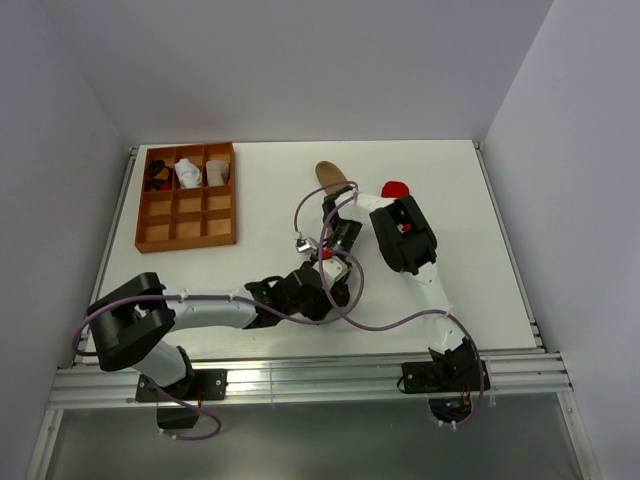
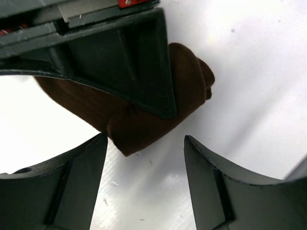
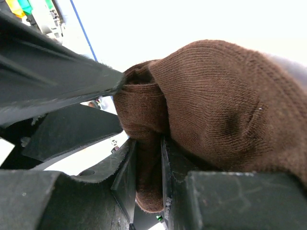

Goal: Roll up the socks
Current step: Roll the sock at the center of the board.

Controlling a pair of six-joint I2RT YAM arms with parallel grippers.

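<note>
A dark brown sock (image 3: 225,100) is partly rolled into a bundle. My right gripper (image 3: 148,177) is shut on a fold of it, its fingers pinching the cloth. In the left wrist view the sock (image 2: 144,124) lies on the white table under the right gripper's finger (image 2: 129,62). My left gripper (image 2: 146,143) is open, its jaws wide apart just in front of the sock's near tip, not touching it. From above, both grippers meet mid-table, the left (image 1: 330,272) and the right (image 1: 337,240). A brown sock end (image 1: 328,175) shows beyond them.
A wooden compartment tray (image 1: 187,215) stands at the back left, with rolled socks in its top row (image 1: 188,172). A red item (image 1: 395,188) lies beside the right arm. Purple cables loop round both arms.
</note>
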